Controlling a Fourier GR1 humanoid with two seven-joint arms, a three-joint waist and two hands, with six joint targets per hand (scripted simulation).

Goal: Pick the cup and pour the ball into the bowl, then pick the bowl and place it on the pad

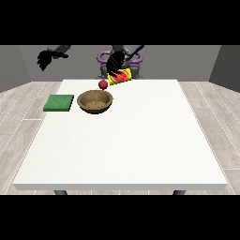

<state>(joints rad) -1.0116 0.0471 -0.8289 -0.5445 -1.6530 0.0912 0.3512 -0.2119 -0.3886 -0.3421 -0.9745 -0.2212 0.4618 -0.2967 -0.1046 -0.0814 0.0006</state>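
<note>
Gripping a yellow cup (120,77) with a red pattern on the outside, the hand at the view's right (114,62) holds it tipped on its side above the far edge of the white surface (122,145). A red ball (102,84) sits just left of the cup's mouth, above the far rim of the brown bowl (95,101). Left of the bowl lies a green pad (59,103). Raised off to the far left, the hand at the view's left (45,58) hangs with fingers relaxed, holding nothing.
</note>
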